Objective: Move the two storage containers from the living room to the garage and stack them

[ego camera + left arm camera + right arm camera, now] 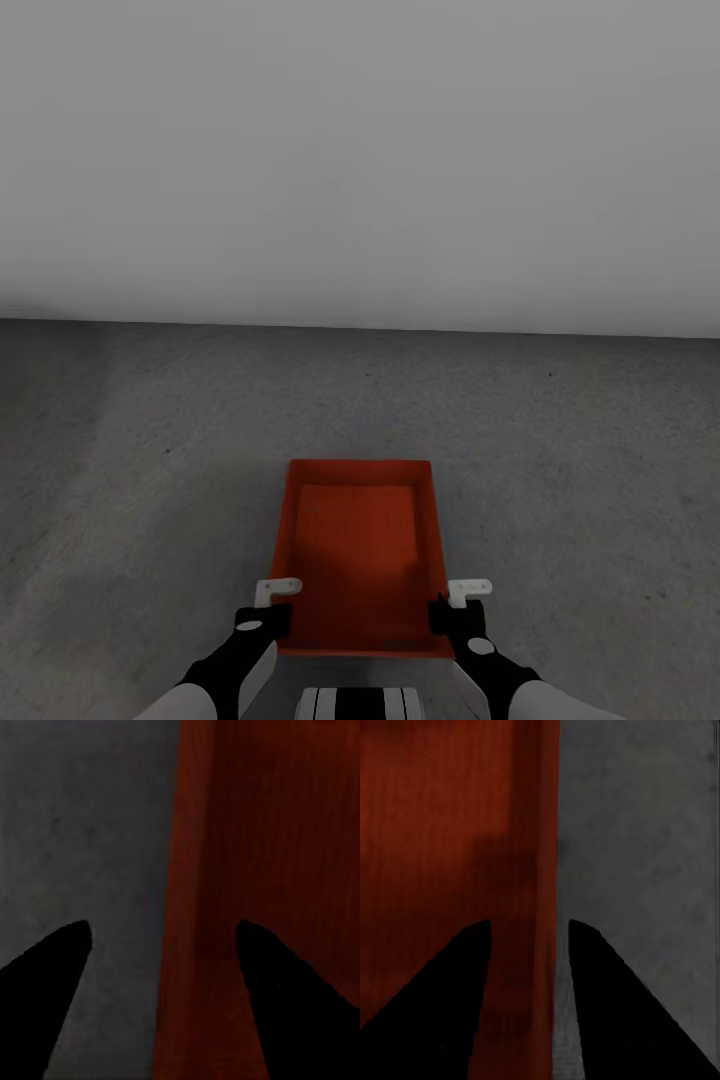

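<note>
Black and white forearms are seen at the foot of the head view, one on each side of a single orange-red storage container. At the container's near end, the left tool is set astride the left long wall and the right tool astride the right long wall. In the left wrist view one dark finger is seen over the grey floor and the other over the red inside of the bin, with the rim running between them; the gap is fairly wide there. In the right wrist view the fingers are drawn closer about the rim, one over red plastic and one over concrete. Whether either pair is actually pressed on the wall cannot be told.

A two-sided hold of this kind is judged to keep the lidless bin level and square to the trunk. The container is shown over the dark mottled floor, well short of the plain pale wall; whether it is resting on the floor or held just above it cannot be made out. The garage appears to have been reached, so the set-down of the lower bin is judged to be the step in hand.
</note>
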Controlling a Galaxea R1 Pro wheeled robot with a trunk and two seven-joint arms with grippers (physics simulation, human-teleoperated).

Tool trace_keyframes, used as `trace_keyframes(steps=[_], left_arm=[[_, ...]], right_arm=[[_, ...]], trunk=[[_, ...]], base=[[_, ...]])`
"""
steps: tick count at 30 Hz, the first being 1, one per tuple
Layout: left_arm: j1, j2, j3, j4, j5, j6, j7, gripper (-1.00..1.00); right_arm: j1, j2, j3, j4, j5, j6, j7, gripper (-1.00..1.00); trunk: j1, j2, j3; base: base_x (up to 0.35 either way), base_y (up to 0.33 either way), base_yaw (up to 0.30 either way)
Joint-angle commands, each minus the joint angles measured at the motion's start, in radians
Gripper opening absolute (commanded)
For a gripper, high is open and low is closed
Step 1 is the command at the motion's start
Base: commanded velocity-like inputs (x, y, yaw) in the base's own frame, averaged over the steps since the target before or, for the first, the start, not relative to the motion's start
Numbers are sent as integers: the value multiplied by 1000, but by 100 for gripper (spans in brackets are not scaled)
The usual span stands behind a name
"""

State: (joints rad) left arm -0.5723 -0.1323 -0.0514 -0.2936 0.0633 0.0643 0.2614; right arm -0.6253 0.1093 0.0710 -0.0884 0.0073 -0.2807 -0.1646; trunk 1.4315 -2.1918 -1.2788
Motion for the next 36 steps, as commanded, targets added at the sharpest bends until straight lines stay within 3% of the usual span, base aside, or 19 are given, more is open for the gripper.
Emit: trace_keyframes(steps=[1,5,27,36], left_arm=[[0,0,0,-2,1,7,6,100],[0,-1,12,-2,0,7,6,100],[0,-1,11,-4,0,2,6,100],[0,-1,12,-4,0,3,5,100]], right_arm=[[-1,0,7,1,-5,-2,-7,100],[-1,0,7,1,-27,-2,-7,100],[-1,0,7,1,-27,-2,-7,100],[-1,0,7,1,-27,-2,-7,100]], trunk=[[0,0,-1],[0,0,-1],[0,0,-1],[-35,63,28]], base=[[0,0,0],[0,0,0],[0,0,0],[0,0,0]])
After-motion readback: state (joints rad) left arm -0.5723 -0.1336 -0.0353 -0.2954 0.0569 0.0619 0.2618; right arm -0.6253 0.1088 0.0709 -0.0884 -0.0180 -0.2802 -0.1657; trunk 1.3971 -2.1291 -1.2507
